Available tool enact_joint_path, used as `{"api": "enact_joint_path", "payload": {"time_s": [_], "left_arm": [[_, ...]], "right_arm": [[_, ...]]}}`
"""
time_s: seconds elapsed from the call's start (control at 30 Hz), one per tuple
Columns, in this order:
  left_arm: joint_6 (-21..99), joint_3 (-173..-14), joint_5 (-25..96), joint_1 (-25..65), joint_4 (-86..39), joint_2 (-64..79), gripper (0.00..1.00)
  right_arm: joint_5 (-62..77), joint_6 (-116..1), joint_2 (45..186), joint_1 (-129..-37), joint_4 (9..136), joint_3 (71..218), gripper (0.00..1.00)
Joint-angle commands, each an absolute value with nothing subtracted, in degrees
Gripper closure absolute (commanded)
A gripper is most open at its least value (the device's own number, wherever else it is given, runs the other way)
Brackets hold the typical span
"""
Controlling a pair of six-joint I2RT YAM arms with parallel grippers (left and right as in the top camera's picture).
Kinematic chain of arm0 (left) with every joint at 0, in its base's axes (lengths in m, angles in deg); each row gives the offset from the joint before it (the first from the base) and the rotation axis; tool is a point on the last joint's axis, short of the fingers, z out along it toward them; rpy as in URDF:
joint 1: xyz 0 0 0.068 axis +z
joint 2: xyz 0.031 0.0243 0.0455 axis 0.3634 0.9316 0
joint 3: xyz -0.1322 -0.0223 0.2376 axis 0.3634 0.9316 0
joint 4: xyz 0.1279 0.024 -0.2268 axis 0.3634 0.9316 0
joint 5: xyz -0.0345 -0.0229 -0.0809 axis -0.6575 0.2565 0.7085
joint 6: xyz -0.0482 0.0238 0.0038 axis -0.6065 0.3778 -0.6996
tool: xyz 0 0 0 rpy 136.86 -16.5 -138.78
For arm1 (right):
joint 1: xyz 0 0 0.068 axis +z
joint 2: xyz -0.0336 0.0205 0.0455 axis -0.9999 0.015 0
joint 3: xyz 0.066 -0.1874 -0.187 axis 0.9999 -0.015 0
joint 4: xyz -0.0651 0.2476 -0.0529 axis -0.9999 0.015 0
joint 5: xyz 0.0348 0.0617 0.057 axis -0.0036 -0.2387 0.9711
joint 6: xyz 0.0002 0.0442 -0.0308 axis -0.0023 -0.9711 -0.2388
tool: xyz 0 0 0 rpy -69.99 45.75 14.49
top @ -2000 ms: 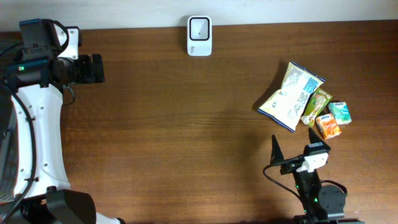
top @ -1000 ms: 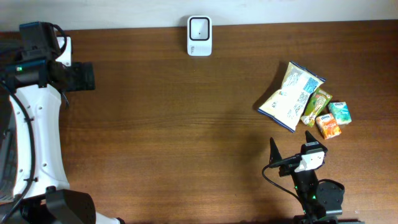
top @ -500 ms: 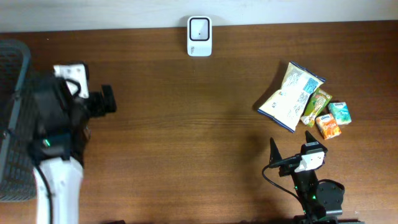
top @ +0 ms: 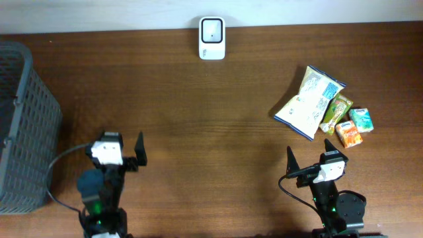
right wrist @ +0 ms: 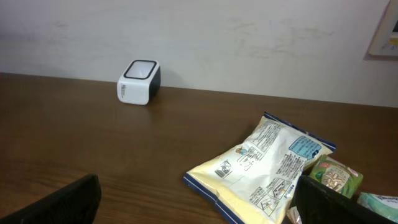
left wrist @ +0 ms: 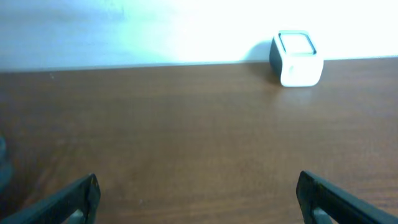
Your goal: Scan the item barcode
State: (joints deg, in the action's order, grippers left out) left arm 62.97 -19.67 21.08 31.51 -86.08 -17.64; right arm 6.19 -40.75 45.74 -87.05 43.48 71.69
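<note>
A white barcode scanner [top: 212, 38] stands at the table's far edge, also in the left wrist view [left wrist: 297, 57] and the right wrist view [right wrist: 139, 81]. The items lie in a cluster at the right: a white and blue snack bag [top: 309, 102] [right wrist: 267, 168], a green packet [top: 336, 113] [right wrist: 336, 175], a teal box [top: 361, 119] and an orange box [top: 349, 134]. My right gripper [top: 309, 153] [right wrist: 198, 199] stands open just in front of the bag, holding nothing. My left gripper [top: 120, 147] [left wrist: 198, 199] is open and empty over bare wood at the near left.
A grey mesh basket [top: 26, 125] stands at the left edge of the table, close to the left arm. The wooden table [top: 211, 145] runs back to a white wall behind the scanner.
The left arm has swung from the far left corner down to the near left of the table, uncovering the grey basket. The right arm and the items have not moved.
</note>
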Motion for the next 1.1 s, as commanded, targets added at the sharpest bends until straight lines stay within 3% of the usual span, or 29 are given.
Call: {"api": "enact_joint_path", "payload": {"time_s": [0.0,0.43,0.73,1.07], "left_arm": [[63.5,-14.3,19.3,31.5,-86.9,-23.1,0.01],[63.5,-14.2,9.5,27.6,-52.9,-51.8,0.01],[64.2,-14.2,7.7,25.9,-52.7,-64.2,0.01],[64.2,-14.2,7.7,25.7,-52.5,-63.7,0.01]], "right_arm": [[6.1,-40.8,45.3,-86.5,43.6,71.3,0.01],[6.1,-40.8,45.3,-86.5,43.6,71.3,0.01],[6.1,-40.8,45.3,-86.5,43.6,71.3,0.01],[6.1,-40.8,45.3,-86.5,43.6,71.3,0.01]]}}
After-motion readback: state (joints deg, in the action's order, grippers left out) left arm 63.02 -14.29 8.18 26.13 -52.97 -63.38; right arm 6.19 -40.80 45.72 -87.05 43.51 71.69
